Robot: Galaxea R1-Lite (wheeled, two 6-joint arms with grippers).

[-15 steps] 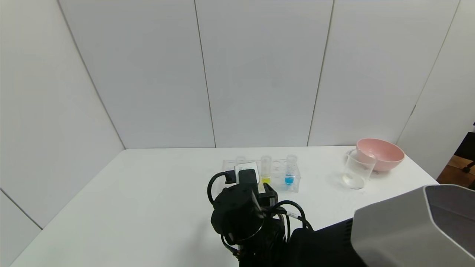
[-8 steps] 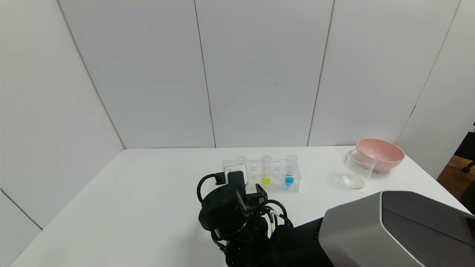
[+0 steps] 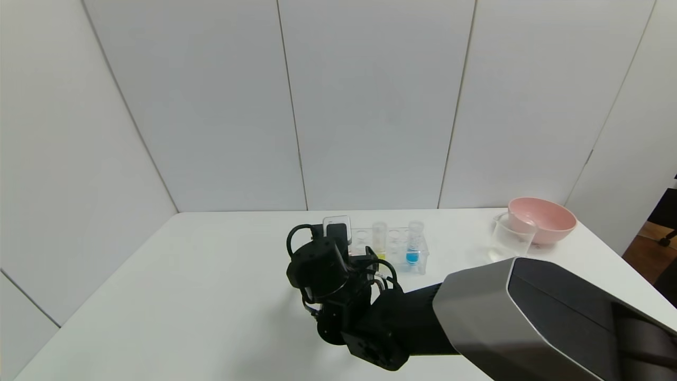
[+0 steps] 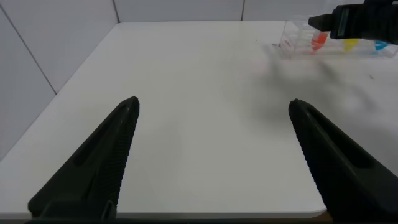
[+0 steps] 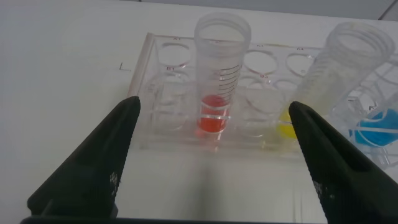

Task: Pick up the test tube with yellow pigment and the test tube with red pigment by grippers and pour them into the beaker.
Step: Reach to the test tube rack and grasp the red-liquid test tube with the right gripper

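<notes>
The test tube with red pigment (image 5: 217, 81) stands upright in a clear rack (image 5: 155, 134). My right gripper (image 5: 214, 165) is open, just short of the rack, with the red tube centred ahead between the jaws and not touched. The test tube with yellow pigment (image 5: 336, 81) stands two holes over; it also shows in the head view (image 3: 379, 238). In the head view my right wrist (image 3: 322, 270) hides the red tube. The beaker (image 3: 509, 241) stands far to the right. My left gripper (image 4: 214, 155) is open and empty over bare table, far from the rack.
A blue-liquid tube (image 3: 413, 246) stands in the rack's right end. A pink bowl (image 3: 542, 218) sits behind the beaker at the back right. My grey right forearm (image 3: 529, 312) crosses the front right of the table (image 3: 185, 286).
My right arm has moved forward and left, from in front of the yellow tube to the rack's left end. The tubes and beaker have not moved.
</notes>
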